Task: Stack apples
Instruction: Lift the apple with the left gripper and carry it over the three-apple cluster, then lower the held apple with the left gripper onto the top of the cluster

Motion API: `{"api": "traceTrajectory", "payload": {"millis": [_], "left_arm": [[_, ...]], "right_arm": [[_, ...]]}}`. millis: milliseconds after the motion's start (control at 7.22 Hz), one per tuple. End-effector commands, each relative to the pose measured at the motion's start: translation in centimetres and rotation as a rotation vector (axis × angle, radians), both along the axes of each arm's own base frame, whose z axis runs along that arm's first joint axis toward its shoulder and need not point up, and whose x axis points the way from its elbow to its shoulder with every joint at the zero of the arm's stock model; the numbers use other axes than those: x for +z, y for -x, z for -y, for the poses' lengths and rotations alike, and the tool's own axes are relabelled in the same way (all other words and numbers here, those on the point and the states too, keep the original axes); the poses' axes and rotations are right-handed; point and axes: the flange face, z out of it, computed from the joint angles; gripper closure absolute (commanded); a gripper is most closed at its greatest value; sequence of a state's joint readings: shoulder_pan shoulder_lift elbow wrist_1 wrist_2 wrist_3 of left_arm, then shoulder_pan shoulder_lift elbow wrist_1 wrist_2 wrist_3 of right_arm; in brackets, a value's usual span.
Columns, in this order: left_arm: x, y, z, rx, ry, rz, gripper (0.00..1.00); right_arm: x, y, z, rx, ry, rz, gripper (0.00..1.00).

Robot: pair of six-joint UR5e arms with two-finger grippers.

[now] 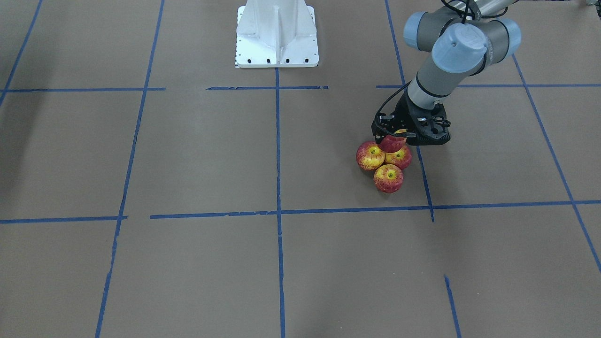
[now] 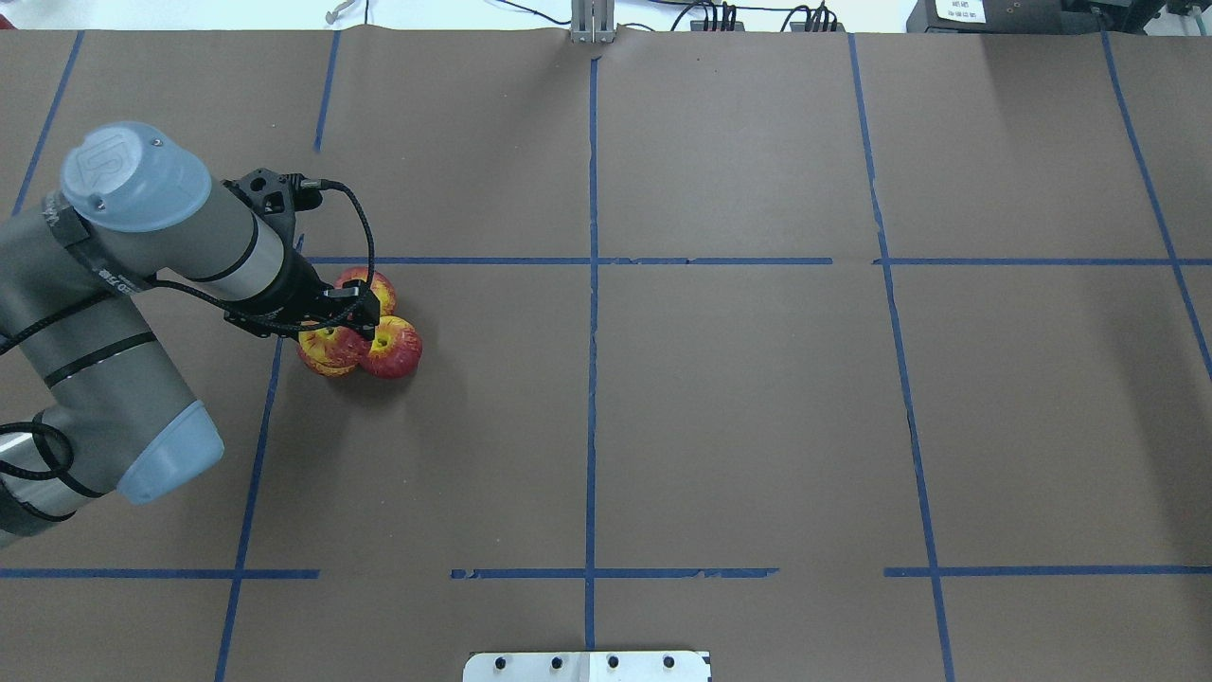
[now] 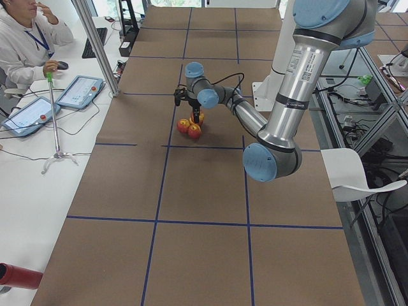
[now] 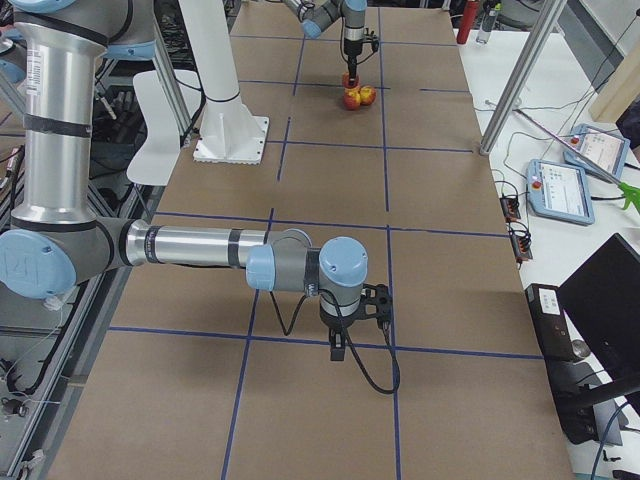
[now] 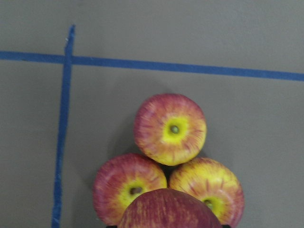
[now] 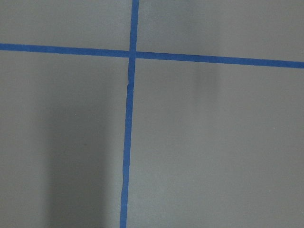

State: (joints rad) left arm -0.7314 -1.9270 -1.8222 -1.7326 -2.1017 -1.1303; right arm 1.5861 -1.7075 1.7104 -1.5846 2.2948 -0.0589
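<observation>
Three red-and-yellow streaked apples [image 1: 388, 178] lie touching in a triangle on the brown table, stem dimples up; they also fill the left wrist view [image 5: 170, 128]. My left gripper [image 1: 393, 141] is shut on the darker, deep red apple [image 1: 392, 144] and holds it just over the triangle's robot-side edge, above the two nearer apples. That apple shows at the bottom of the left wrist view [image 5: 168, 211]. In the overhead view the left gripper [image 2: 348, 317] covers part of the group. My right gripper [image 4: 345, 340] shows only in the exterior right view, low over bare table; it is open.
The white robot base [image 1: 277, 35] stands midway along the table's edge. Blue tape lines [image 1: 278, 211] divide the brown surface. An operator [image 3: 25, 38] sits at a side table with tablets [image 3: 80, 91]. A metal pole [image 3: 95, 44] stands by the table's edge.
</observation>
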Motion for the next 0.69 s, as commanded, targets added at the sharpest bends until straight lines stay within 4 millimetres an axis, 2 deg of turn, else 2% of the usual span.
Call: {"api": "traceTrajectory", "payload": {"millis": [0,415,554], "left_arm": [[-0.4,-0.4,0.2,-0.004,-0.008,0.001,1.0],[-0.1,0.0,1.6,-0.047,-0.04,0.028,1.0],[0.1,-0.6,2.7,-0.064,-0.045,0.047,1.0]], "right_arm": [[0.0,0.0,0.0,0.0,0.0,0.0,0.0],[0.0,0.0,0.0,-0.001,-0.001,0.0,0.0],[0.0,0.0,0.0,0.0,0.0,0.0,0.0]]}}
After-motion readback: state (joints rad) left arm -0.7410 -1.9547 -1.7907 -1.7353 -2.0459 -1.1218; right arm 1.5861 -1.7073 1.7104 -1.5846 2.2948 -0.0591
